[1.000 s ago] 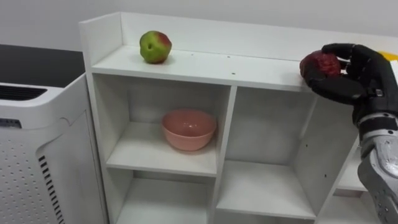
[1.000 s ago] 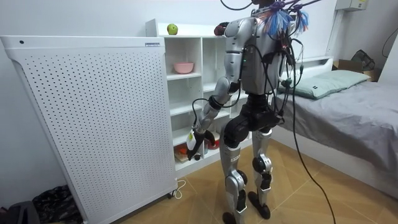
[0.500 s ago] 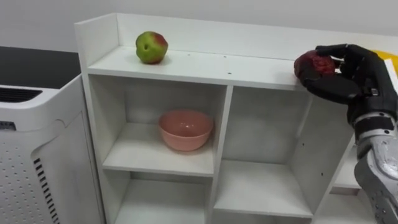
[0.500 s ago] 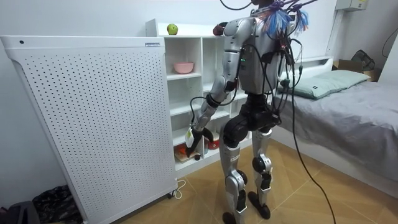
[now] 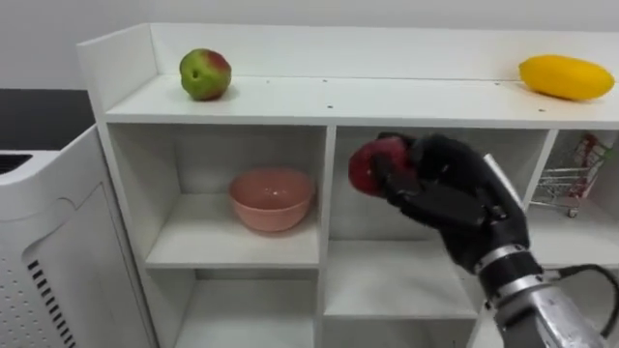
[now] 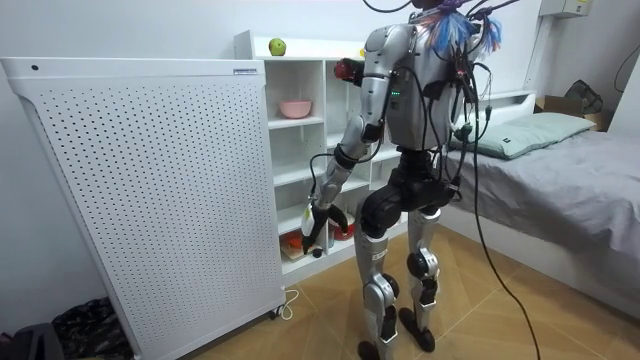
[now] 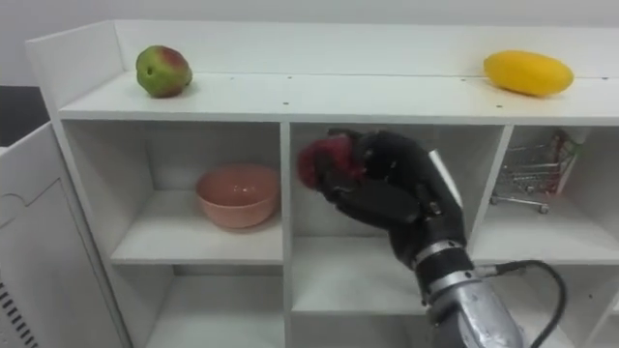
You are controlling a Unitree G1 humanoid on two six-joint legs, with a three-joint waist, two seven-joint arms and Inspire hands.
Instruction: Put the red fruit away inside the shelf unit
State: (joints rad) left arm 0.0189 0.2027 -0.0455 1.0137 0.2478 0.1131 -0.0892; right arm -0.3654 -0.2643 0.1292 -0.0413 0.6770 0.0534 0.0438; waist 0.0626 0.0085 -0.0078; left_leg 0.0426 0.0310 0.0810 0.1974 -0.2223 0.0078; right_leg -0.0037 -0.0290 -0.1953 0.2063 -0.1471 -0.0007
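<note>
The black right hand, curled round a round dark-red fruit, faces the open compartment right of the pink round bowl.

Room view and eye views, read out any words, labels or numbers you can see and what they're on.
Small dark label at the top edge of the white perforated panel: too small to read.
Shelf unit, apple, pink bowl, yellow fruit, red fruit in the right hand: no text seen.
</note>
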